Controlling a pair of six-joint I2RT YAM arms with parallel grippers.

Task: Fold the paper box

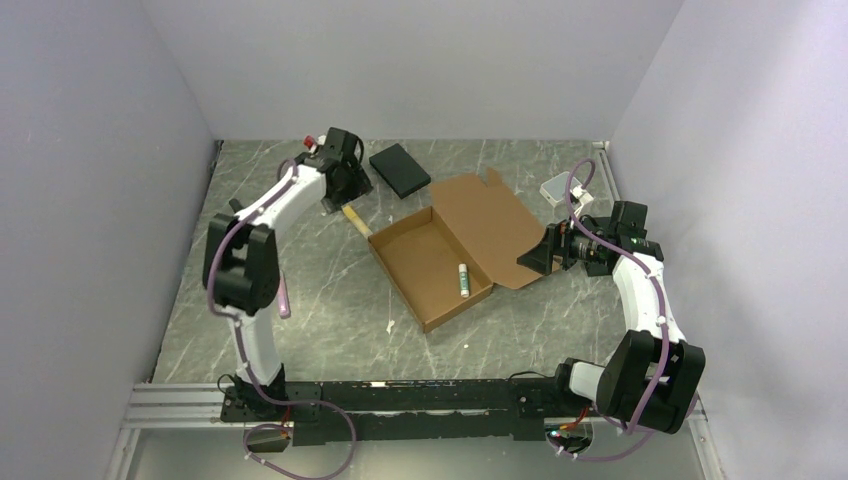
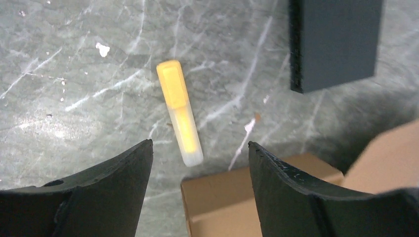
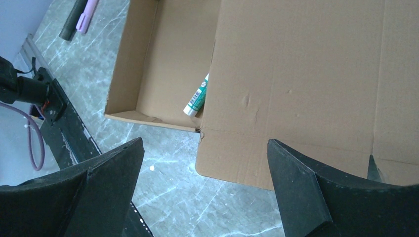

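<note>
The brown paper box [image 1: 432,262] lies mid-table as a shallow open tray, its lid [image 1: 492,222] spread flat to the right. A white tube [image 1: 463,279] lies inside the tray. My left gripper [image 1: 337,203] is open and empty above the table by the tray's far-left corner. In the left wrist view [image 2: 200,144] it hovers over that box corner [image 2: 247,197]. My right gripper [image 1: 532,257] is open and empty at the lid's near right edge. In the right wrist view [image 3: 205,143] the lid [image 3: 306,74] fills the space ahead, with the tube [image 3: 196,97] beyond it.
A yellow highlighter [image 1: 357,222] [image 2: 179,112] lies just left of the tray's far corner. A black slab [image 1: 400,169] [image 2: 336,42] lies at the back. A translucent square container [image 1: 555,189] sits at the back right. A purple pen [image 1: 284,298] [image 3: 86,15] lies on the left.
</note>
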